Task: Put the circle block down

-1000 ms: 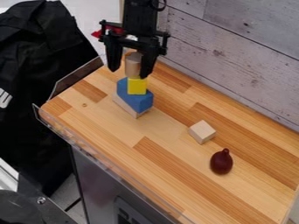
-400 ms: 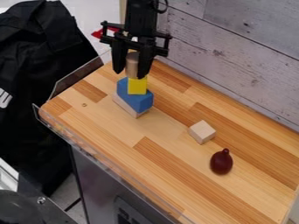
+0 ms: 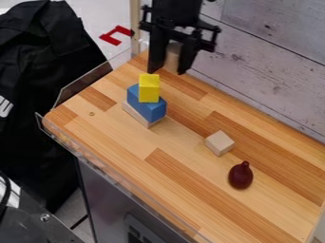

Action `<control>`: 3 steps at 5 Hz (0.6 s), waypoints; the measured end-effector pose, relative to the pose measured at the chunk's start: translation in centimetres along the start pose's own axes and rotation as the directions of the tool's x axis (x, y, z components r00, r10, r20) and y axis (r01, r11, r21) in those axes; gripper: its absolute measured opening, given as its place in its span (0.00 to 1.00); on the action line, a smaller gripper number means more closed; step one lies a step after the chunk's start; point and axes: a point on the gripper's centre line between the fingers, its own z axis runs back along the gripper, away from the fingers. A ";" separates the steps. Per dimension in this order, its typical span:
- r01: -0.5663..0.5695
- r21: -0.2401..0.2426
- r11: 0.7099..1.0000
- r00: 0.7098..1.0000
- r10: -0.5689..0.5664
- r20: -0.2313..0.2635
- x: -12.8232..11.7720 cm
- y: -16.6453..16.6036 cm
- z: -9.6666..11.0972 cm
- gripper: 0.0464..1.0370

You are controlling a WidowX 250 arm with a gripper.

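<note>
One round block (image 3: 172,58), pinched in the gripper (image 3: 167,71), has left the top of the yellow block (image 3: 149,88) and moved toward the wooden wall (image 3: 266,61).

The black arm bears a blocky, jointed wrist.

No legible text (white marking (image 3: 5,107) on black fabric (image 3: 44,61) cut off).

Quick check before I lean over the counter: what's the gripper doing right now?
Gripper: closed on the light wooden cylinder block, holding it behind the yellow block.
</note>
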 end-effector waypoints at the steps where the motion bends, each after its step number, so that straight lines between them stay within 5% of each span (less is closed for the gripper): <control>1: 0.041 -0.012 0.999 0.999 -0.041 0.008 0.8 -1.3 0.0 0.47; 3: 0.090 -0.055 0.994 0.990 -0.095 -0.104 2.9 -2.2 -5.1 0.47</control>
